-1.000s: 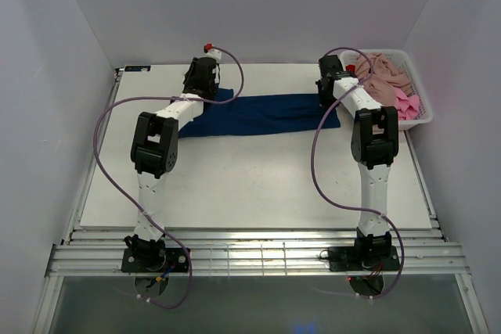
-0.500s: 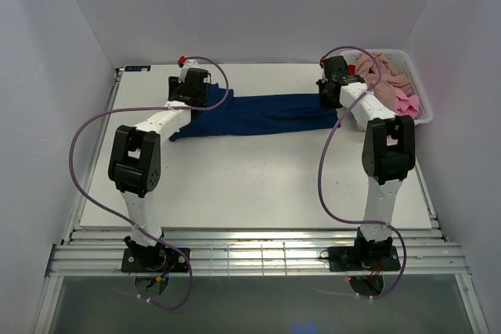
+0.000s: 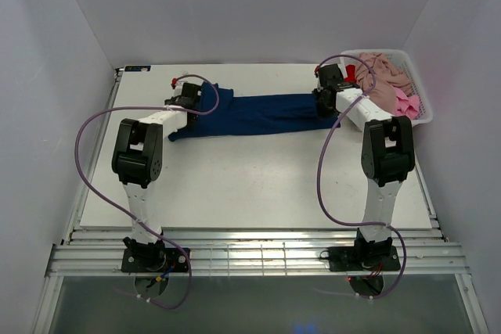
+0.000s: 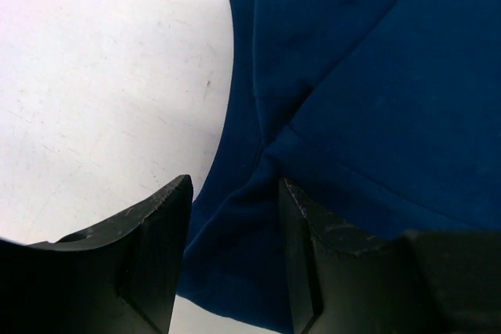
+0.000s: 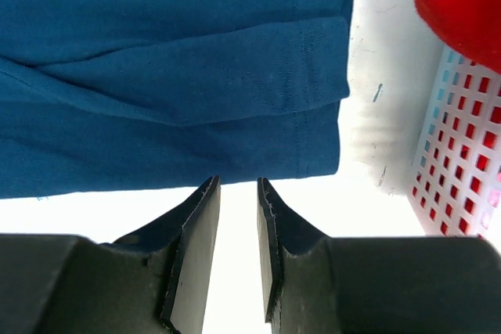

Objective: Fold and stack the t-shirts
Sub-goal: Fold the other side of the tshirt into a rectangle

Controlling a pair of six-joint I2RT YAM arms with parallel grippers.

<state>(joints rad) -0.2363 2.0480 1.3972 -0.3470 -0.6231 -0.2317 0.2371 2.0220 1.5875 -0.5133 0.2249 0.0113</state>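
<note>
The soft navy blue cloth t-shirt (image 3: 266, 113) is lying as a long, creased band across the white bench's (image 3: 258, 185) far side. The left tool (image 4: 235, 193) is hovering released over one end, and the right tool (image 5: 239, 185) is gaping narrowly, empty, beside the stitched hem.

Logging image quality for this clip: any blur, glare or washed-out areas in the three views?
Top view: evenly lit, sharp. Left wrist view: navy shirt crisp, fingers dark, little detail. Right wrist view: table blown out white along the shirt's hem.
</note>
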